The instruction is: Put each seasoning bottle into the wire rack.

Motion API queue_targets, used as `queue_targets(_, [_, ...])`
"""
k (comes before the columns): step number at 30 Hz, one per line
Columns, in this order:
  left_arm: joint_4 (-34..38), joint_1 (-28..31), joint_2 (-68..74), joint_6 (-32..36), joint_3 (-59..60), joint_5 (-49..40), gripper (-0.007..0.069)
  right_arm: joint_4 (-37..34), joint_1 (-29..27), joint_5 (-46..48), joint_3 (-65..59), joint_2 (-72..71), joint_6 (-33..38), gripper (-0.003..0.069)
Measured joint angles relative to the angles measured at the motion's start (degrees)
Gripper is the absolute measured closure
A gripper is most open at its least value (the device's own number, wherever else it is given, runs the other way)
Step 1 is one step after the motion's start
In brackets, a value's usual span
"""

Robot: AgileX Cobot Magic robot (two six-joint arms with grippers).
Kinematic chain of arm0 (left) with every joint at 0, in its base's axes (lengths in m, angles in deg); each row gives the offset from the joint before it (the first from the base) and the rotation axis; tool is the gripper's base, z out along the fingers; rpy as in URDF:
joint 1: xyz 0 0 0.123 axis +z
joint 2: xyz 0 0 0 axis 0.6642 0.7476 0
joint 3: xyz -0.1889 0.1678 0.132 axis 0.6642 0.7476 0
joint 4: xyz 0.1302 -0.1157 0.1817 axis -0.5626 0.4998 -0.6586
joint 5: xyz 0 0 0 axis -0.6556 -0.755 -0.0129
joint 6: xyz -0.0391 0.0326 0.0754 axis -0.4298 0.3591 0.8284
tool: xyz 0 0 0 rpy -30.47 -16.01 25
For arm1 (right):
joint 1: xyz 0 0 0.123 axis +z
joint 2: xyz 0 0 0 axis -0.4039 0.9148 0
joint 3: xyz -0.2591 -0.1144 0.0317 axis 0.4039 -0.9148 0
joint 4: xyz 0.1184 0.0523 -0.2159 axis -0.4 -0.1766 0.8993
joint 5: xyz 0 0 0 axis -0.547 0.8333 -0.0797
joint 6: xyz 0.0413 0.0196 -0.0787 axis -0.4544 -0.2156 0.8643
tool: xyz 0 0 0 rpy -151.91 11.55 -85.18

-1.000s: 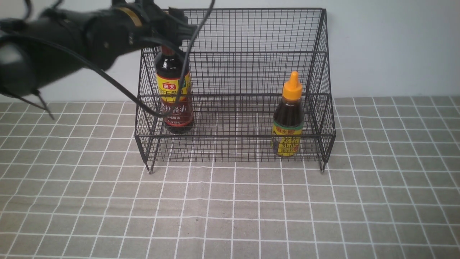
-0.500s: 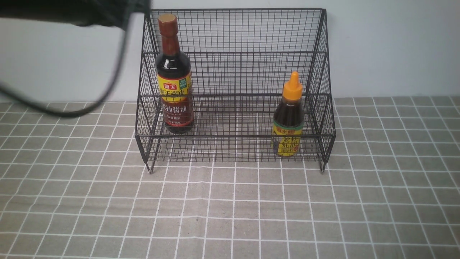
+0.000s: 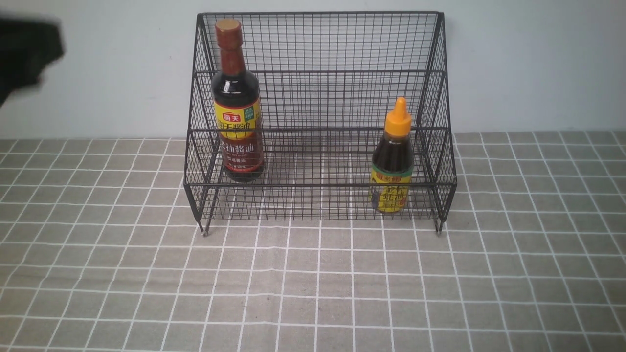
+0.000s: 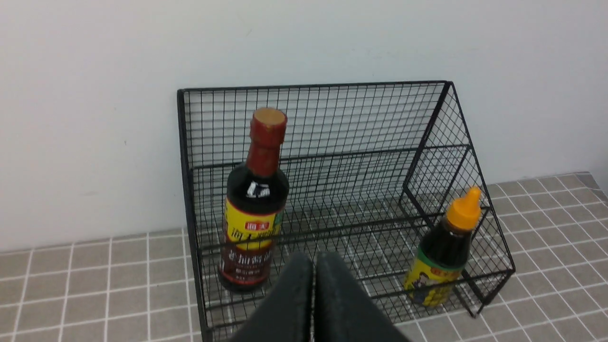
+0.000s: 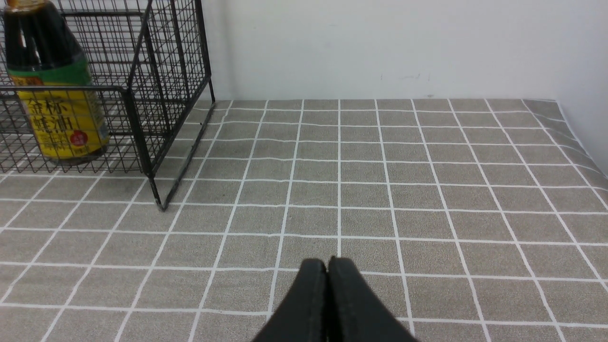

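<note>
- Inside the wire rack (image 3: 318,44), at its left end, the tall soy sauce bottle (image 3: 237,105) stands upright.
- At its right end stands the orange-capped bottle (image 3: 392,161).
- Left gripper (image 4: 313,266) and right gripper (image 5: 327,270): fingers pressed together, empty, outside the rack.

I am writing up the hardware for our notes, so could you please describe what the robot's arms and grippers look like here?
Both grippers are matte black. The left gripper and right gripper each show two smooth, tapering fingers with rounded tips. In the front view only a blurred black piece of the left arm appears; no markings or cables are discernible.
</note>
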Motion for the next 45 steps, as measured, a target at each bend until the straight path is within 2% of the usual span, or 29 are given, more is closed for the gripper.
queue_targets(7, [-0.3,0.0,-9.2,0.5,6.1,-4.5,0.0631,0.0,0.0,0.0,0.0,0.0,0.0,0.0673])
queue_targets(19, [-8.2,0.4,-17.8,2.1,9.7,-5.3,0.0631,0.0,0.0,0.0,0.0,0.0,0.0,0.0673])
queue_targets(24, [-8.7,5.4,-27.1,2.6,23.3,1.3,0.0631,0.0,0.0,0.0,0.0,0.0,0.0,0.0673])
queue_targets(28, [-8.3,11.7,-37.1,2.9,41.6,8.8,0.0631,0.0,0.0,0.0,0.0,0.0,0.0,0.0673])
queue_targets(32, [-8.2,13.5,-43.9,3.0,54.2,11.5,0.0631,0.0,0.0,0.0,0.0,0.0,0.0,0.0673])
queue_targets(36, [-8.2,13.7,-45.1,3.0,60.5,11.8,0.0631,0.0,0.0,0.0,0.0,0.0,0.0,0.0673])
queue_targets(45, [-8.3,13.7,-45.2,3.0,61.3,13.8,0.0631,0.0,0.0,0.0,0.0,0.0,0.0,0.0673])
